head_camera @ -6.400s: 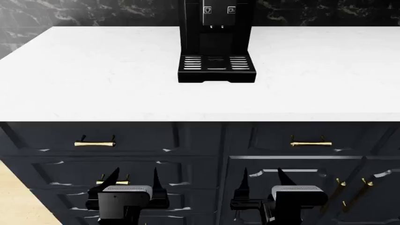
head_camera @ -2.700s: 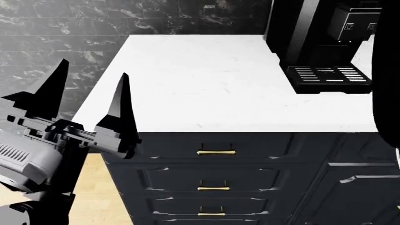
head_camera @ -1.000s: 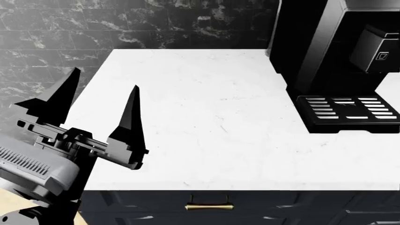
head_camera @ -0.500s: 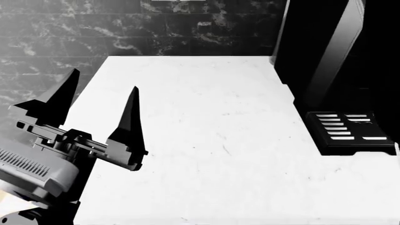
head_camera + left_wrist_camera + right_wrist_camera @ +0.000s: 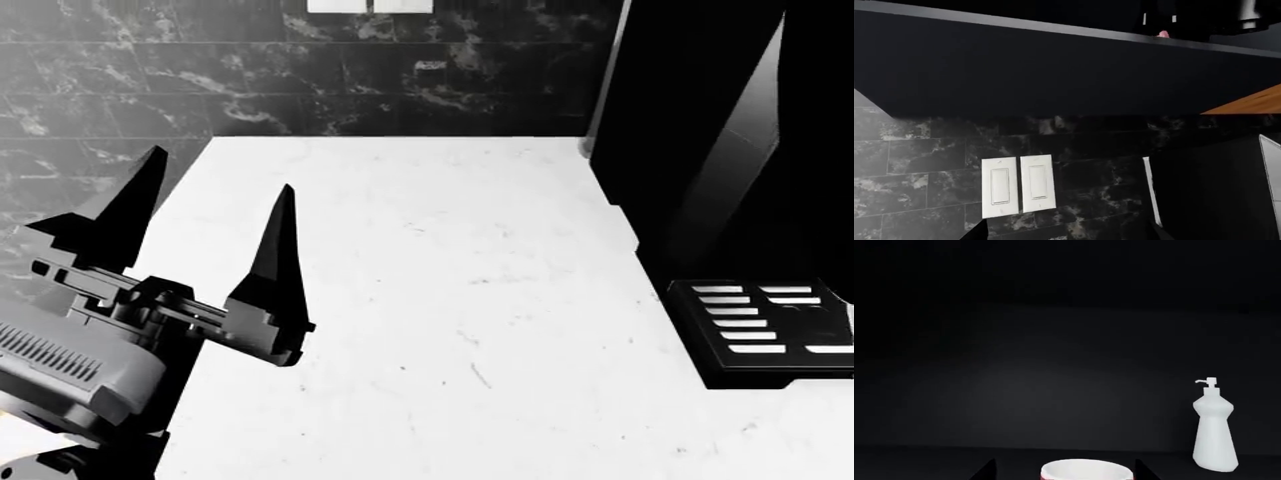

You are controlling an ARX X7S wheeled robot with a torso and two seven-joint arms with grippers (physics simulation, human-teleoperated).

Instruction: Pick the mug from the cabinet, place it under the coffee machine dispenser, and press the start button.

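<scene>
Standing in dark cabinet [image 5: 1054,365], mug [image 5: 1085,470], seemingly empty, white bottle [image 5: 1214,432] nearby

- White countertop [image 5: 441,300], faint grey flecks, running back to the wall.
- Black marble-look tile wall [image 5: 334,70] behind it, pale veining.
- Two white rocker switches [image 5: 1019,186] side by side on that wall, under a dark overhanging cabinet underside [image 5: 1054,70].
- Sliver of orange-brown wood [image 5: 1247,104] beside the cabinet's edge.
- White pump bottle [image 5: 1214,432] upright on a dark shelf, dark back wall behind it.
</scene>
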